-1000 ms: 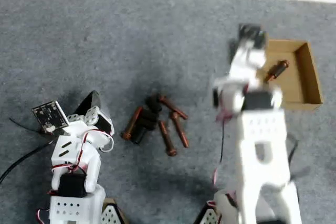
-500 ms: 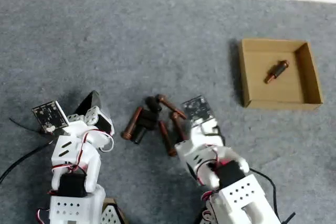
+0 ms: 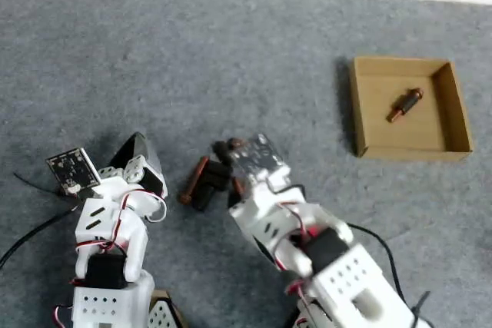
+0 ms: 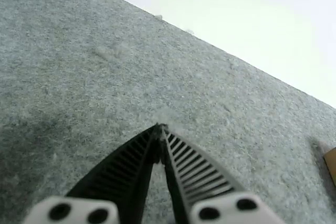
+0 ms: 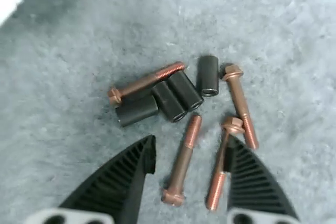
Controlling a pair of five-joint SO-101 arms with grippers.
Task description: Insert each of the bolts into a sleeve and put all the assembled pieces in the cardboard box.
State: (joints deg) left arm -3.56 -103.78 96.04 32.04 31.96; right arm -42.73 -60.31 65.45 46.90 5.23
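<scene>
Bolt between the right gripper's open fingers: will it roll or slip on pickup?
That bolt has a round shank, so a push would probably roll it, though its hex head and the fuzzy mat should curb that. Looks like rigid metal; threads may give the right gripper bite.

Four copper bolts [image 5: 145, 81] lie in the heap on the tabletop [image 3: 115, 59], and four black sleeves [image 5: 185, 89] lie among them. One cardboard box [image 3: 384, 130] stands at the far right, with one assembled piece [image 3: 404, 104] inside. There are two robot arms: the left arm [image 3: 108, 228] and the right arm [image 3: 307, 243].
</scene>
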